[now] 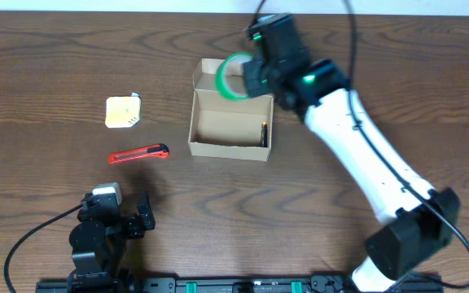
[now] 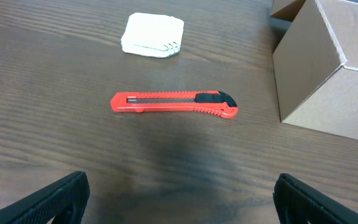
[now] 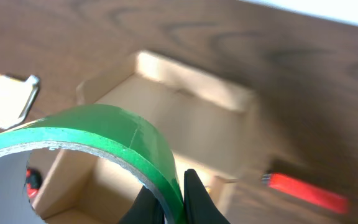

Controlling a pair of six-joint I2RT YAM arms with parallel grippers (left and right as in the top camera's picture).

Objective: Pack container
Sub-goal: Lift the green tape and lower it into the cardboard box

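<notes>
The container (image 1: 206,147) is an open tan cardboard box at the table's middle, lid flap folded back at its far side. A small dark object (image 1: 263,134) lies inside at its right wall. My right gripper (image 1: 249,79) is shut on a green tape roll (image 1: 228,77) and holds it above the box's far edge. In the right wrist view the green tape roll (image 3: 98,134) is pinched between the fingers (image 3: 174,199) over the box (image 3: 185,118). My left gripper (image 2: 179,202) is open and empty, low at the front left. The box corner (image 2: 319,81) shows to its right.
A red utility knife (image 1: 138,154) lies left of the box; it also shows in the left wrist view (image 2: 173,103). A pale yellow tape measure (image 1: 123,112) lies farther back left, and in the left wrist view (image 2: 152,35).
</notes>
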